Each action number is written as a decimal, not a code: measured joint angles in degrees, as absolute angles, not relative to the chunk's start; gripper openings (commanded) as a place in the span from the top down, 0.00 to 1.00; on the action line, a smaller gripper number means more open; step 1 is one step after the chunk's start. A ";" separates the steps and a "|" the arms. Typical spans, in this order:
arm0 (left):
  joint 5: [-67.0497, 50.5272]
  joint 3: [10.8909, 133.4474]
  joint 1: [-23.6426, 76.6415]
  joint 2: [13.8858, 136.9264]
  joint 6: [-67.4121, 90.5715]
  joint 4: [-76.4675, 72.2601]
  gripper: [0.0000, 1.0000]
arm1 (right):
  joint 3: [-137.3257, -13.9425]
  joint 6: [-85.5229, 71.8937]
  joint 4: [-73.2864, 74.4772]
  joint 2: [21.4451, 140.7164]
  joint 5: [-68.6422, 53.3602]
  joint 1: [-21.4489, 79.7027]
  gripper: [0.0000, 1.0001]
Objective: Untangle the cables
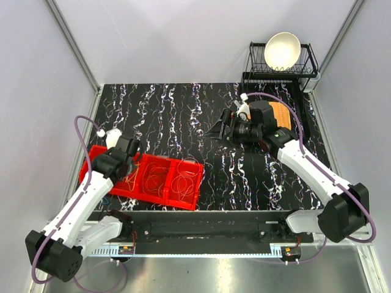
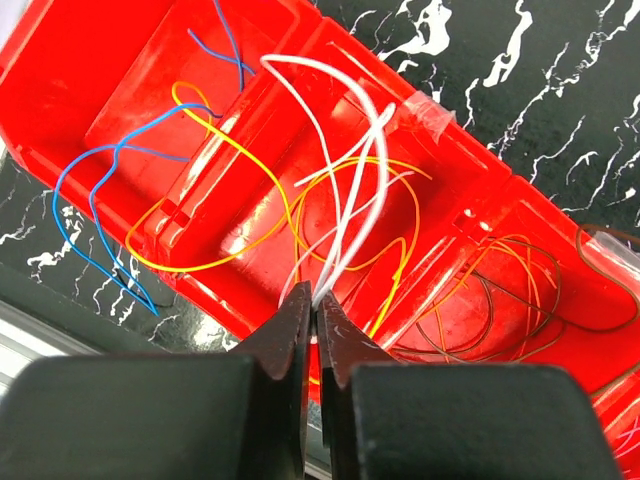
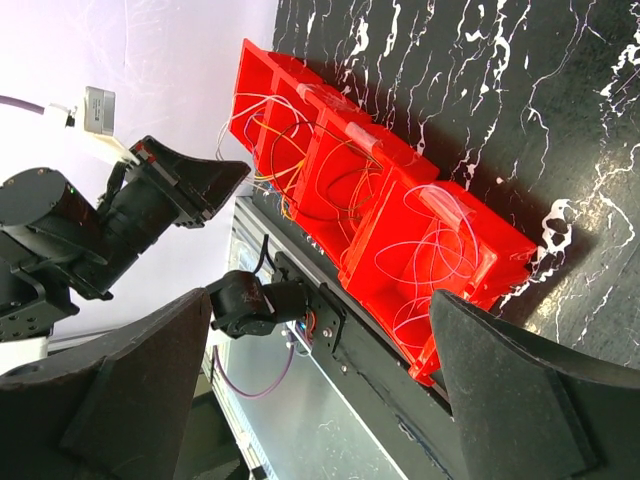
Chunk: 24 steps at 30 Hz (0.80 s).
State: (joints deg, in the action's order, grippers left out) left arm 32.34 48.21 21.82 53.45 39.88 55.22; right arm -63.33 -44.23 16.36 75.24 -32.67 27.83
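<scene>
Pincers: two | left pincer (image 2: 313, 300) clamped on white cables (image 2: 377, 170) | right pincer (image 3: 320, 300) apart, empty | red tray (image 2: 70, 70): one

Red tray (image 3: 365, 262) on black marbled table (image 3: 520, 90), thin cables (image 3: 445, 255) inside, right end effector (image 3: 320, 335) spread wide

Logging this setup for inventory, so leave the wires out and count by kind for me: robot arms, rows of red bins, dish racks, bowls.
Robot arms: 2, the left arm and the right arm
Row of red bins: 1
Dish rack: 1
Bowl: 1, white, standing in the rack
Total: 5
</scene>
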 measured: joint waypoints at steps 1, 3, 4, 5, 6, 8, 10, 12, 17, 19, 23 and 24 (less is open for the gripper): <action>31.94 48.21 21.34 53.71 39.57 55.11 0.89 | -63.31 -44.23 16.23 75.37 -32.67 27.83 0.05; 31.51 48.21 20.49 54.06 39.00 54.70 0.40 | -63.31 -44.21 16.08 75.68 -32.71 27.83 0.05; 31.33 48.21 20.12 54.17 38.57 54.52 0.21 | -63.29 -44.21 16.10 75.77 -32.71 27.83 0.05; 31.14 48.21 19.73 54.24 38.59 54.28 0.04 | -63.29 -44.21 16.10 75.94 -32.73 27.83 0.05; 30.96 48.21 19.55 54.22 38.06 54.22 0.01 | -63.29 -44.18 16.10 76.01 -32.77 27.83 0.05; 30.76 48.23 19.14 53.95 37.63 54.28 0.01 | -63.29 -44.16 16.10 76.05 -33.08 27.83 0.05; 30.74 48.27 18.87 53.19 37.21 54.43 0.01 | -63.29 -44.03 16.08 76.07 -33.47 27.83 0.05; 30.72 48.56 18.76 51.64 36.45 54.57 0.01 | -63.29 -43.90 16.03 76.31 -33.69 27.83 0.05; 30.63 50.09 18.74 46.02 34.11 54.41 0.01 | -63.29 -43.72 15.70 78.43 -34.00 27.83 0.05; 30.48 50.13 18.74 43.40 32.93 54.26 0.01 | -63.29 -43.64 15.70 79.22 -34.00 27.83 0.05; 30.02 49.74 18.74 38.79 30.92 52.75 0.01 | -63.31 -42.81 15.70 80.01 -33.98 27.83 0.05; 29.89 49.32 18.74 37.78 30.37 52.10 0.01 | -63.44 -42.26 15.97 80.18 -33.93 27.83 0.05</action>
State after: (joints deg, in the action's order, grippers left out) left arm 29.89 49.32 18.74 37.78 30.37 52.10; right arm -63.44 -42.26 15.97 80.18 -33.93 27.83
